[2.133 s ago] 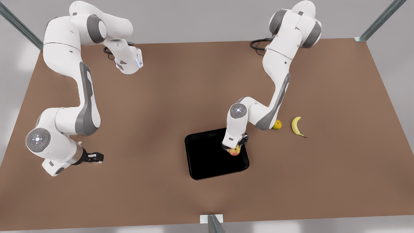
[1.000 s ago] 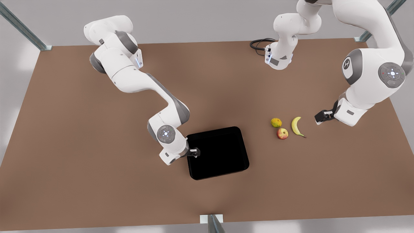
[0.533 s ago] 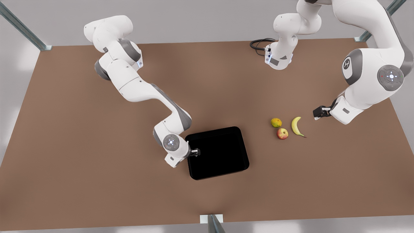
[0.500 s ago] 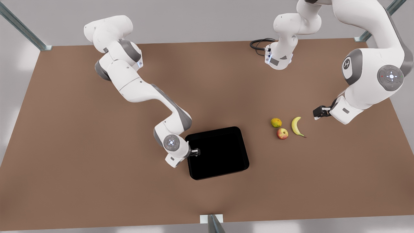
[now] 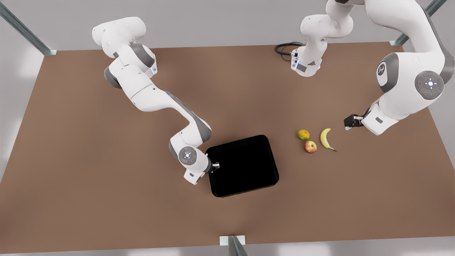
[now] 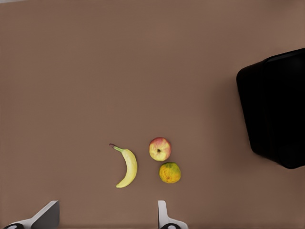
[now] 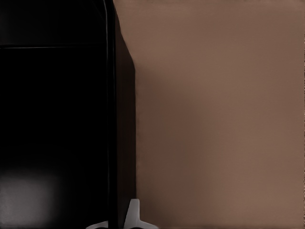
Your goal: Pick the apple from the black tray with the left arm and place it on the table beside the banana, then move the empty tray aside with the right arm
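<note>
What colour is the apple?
The apple is red with yellow patches, clearest in the left wrist view.

I work in a bare simulated test cell: my two arms are bolted to one wide brown table (image 5: 106, 199), with metal frame struts (image 5: 21, 30) at its corners, plain grey walls behind, and no furniture or household clutter.

one tray (image 5: 245, 167), three fruits (one banana (image 5: 325, 138))

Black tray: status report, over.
Right gripper shut on black tray rim. Left gripper open, parked past banana. Apple on table beside it.
</note>
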Robot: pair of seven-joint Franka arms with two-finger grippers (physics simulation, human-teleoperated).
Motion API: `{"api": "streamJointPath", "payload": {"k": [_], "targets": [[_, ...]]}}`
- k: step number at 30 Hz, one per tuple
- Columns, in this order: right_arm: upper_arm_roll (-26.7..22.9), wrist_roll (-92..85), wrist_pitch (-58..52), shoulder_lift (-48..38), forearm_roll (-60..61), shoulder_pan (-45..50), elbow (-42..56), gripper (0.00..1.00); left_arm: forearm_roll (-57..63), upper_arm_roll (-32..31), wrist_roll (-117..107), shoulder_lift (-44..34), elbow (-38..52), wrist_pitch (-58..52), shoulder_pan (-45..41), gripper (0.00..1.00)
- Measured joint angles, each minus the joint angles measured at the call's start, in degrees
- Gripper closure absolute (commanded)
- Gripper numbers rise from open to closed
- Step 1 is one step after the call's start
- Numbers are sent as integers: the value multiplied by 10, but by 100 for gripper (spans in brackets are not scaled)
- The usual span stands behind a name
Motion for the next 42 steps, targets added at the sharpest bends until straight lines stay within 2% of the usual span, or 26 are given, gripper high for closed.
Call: {"api": "streamJointPath", "payload": {"k": [6, 13, 15, 22, 25, 30, 37, 38, 39, 40, 42], "targets": [[46, -19, -38, -62, 0, -65, 0, 94, 0, 0, 8, -2, 0, 0, 0, 0], [42, -77, -219, -142, 0, -141, 2, 93, 0, 0, 14, -2, 0, -1, 0, 0], [13, -103, -266, -156, -1, -151, 3, 93, 0, 0, 15, -2, 0, -1, 0, 0], [-190, -243, -354, -168, 12, -161, 8, 93, 0, 0, 19, -2, 0, -1, 0, 0], [-251, -316, -359, -166, 37, -166, 9, 93, 0, -3, 20, 0, 4, -1, 0, 0], [-300, -425, -337, -133, 72, -171, 6, 93, -12, -3, 20, 11, 9, 5, -3, 0], [-330, -540, -275, -77, 99, -176, 3, 91, -10, -4, 21, 15, 9, 27, -5, 0], [-330, -552, -268, -71, 101, -177, 3, 85, -10, -4, 21, 16, 9, 29, -4, 0], [-331, -564, -261, -69, 102, -177, 2, 28, -10, -4, 21, 16, 9, 30, -4, 0], [-331, -574, -255, -68, 101, -177, 2, 0, -9, -4, 21, 16, 9, 31, -4, 0], [-332, -589, -247, -78, 106, -174, 3, 0, -8, -4, 21, 19, 9, 33, -5, 0]]}}
